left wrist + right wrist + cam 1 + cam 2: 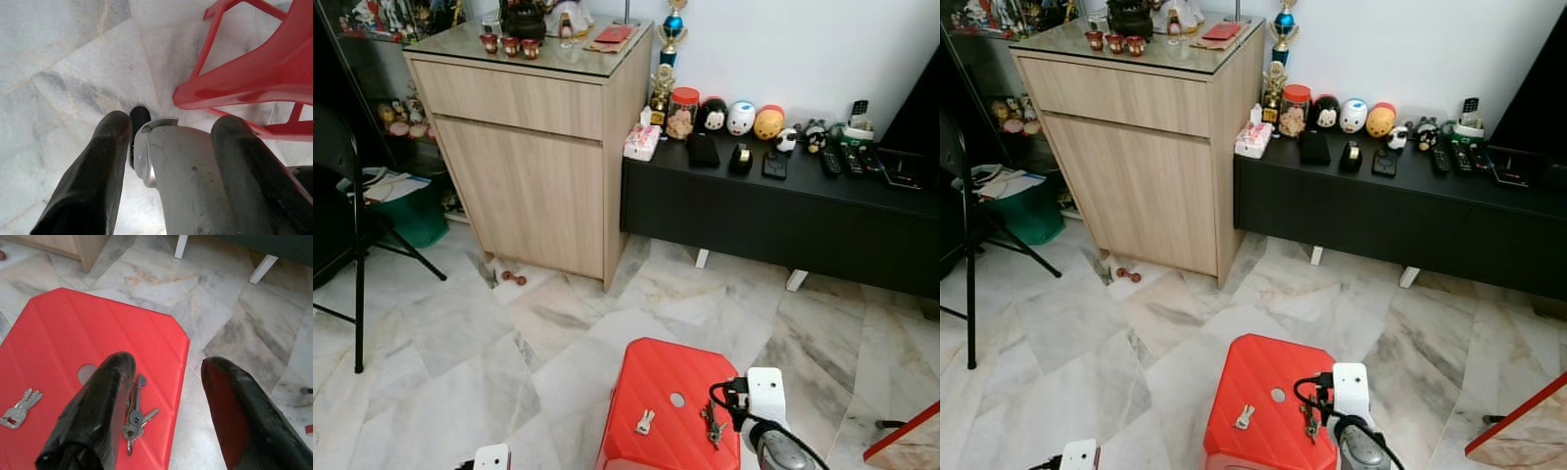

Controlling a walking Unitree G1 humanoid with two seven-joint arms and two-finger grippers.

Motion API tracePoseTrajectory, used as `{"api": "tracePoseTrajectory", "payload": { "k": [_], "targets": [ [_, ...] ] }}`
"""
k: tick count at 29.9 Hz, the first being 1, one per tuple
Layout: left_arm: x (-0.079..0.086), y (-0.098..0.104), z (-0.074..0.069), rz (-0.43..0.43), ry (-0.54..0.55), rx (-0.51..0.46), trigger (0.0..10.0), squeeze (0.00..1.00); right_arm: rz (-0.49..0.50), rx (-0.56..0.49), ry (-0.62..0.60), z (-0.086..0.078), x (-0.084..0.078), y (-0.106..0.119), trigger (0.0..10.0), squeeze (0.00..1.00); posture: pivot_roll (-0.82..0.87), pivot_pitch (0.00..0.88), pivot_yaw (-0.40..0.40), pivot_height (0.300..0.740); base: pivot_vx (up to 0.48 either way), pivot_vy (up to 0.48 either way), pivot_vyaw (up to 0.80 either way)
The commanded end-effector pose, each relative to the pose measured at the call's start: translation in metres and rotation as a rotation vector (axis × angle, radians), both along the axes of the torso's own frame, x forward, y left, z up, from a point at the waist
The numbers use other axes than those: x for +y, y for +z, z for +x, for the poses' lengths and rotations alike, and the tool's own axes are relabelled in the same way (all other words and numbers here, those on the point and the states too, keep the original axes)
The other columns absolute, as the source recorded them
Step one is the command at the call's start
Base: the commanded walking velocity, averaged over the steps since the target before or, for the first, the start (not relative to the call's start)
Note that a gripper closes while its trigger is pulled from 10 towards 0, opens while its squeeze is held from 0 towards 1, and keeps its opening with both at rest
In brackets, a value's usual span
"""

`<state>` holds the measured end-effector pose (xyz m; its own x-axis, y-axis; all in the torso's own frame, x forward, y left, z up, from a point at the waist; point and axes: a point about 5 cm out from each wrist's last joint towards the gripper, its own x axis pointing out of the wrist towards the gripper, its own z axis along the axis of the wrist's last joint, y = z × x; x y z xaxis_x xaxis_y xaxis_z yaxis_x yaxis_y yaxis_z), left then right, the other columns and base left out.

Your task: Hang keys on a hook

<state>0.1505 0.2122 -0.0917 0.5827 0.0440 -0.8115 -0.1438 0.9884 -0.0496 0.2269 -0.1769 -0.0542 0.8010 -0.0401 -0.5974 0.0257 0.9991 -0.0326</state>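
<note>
A red plastic stool (671, 387) stands on the marble floor right in front of me. Two key bunches lie on its seat. A small silver bunch (645, 422) is to the left of the seat's hole, and a darker bunch on a ring (712, 424) is near the right edge. My right gripper (166, 367) hovers open just above the darker bunch (134, 418), which lies beside one finger (105, 406). The silver bunch (18, 409) lies farther off. My left gripper (173, 122) hangs low and open beside the stool's legs (234, 83).
A tall wooden cabinet (538, 147) stands ahead on the left. A low black console (783, 211) carrying figurines and remotes runs along the wall on the right. A black folding chair (347, 225) and a green bin (416, 215) are at far left. A red-edged object (901, 441) lies at bottom right.
</note>
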Motion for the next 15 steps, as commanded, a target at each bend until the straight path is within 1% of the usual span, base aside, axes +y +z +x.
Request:
{"api": "tracePoseTrajectory", "payload": {
  "k": [1, 4, 6, 7, 9, 12, 14, 15],
  "targets": [
    [0.001, -0.003, -0.008, 0.001, -0.012, 0.038, 10.0, 0.0, 0.0, 0.003, -0.017, -0.002, -0.003, -0.001, 10.0, 0.0, 0.08, 0.0, -0.093, 0.69, 0.0, 0.0, 0.0],
    [0.002, -0.004, -0.011, 0.001, -0.014, 0.044, 10.0, 0.0, 0.011, -0.003, -0.013, -0.002, -0.002, 0.0, 10.0, 0.0, 0.08, 0.0, -0.092, 0.69, 0.0, 0.0, 0.0],
    [0.003, -0.004, -0.012, 0.001, -0.012, 0.046, 10.0, 0.0, -0.002, -0.003, -0.003, -0.001, -0.003, 0.0, 10.0, 0.0, 0.08, 0.0, -0.092, 0.69, 0.0, 0.0, 0.0],
    [0.003, -0.004, -0.012, 0.001, -0.013, 0.048, 10.0, 0.0, 0.018, -0.006, -0.018, -0.002, -0.002, 0.0, 10.0, 0.0, 0.08, 0.0, -0.092, 0.69, 0.0, 0.0, 0.0],
    [0.004, -0.004, -0.013, 0.001, -0.011, 0.048, 10.0, 0.0, 0.022, -0.005, -0.024, -0.002, -0.003, -0.001, 10.0, 0.0, 0.08, 0.0, -0.091, 0.69, 0.0, 0.0, 0.0],
    [0.003, -0.005, -0.014, -0.001, -0.01, 0.05, 10.0, 0.0, 0.013, 0.017, 0.001, -0.002, -0.002, -0.002, 10.0, 0.0, 0.08, 0.0, -0.092, 0.69, 0.0, 0.0, 0.0],
    [0.003, -0.005, -0.015, -0.001, -0.009, 0.051, 10.0, 0.0, 0.018, 0.018, 0.001, -0.002, -0.002, -0.002, 10.0, 0.0, 0.08, 0.0, -0.092, 0.675, 0.0, 0.0, 0.0],
    [0.002, -0.005, -0.015, -0.002, -0.01, 0.052, 10.0, 0.0, 0.024, -0.04, 0.007, 0.013, 0.004, 0.008, 10.0, 0.0, 0.08, 0.0, -0.091, 0.67, 0.0, 0.0, 0.0]
  ]
}}
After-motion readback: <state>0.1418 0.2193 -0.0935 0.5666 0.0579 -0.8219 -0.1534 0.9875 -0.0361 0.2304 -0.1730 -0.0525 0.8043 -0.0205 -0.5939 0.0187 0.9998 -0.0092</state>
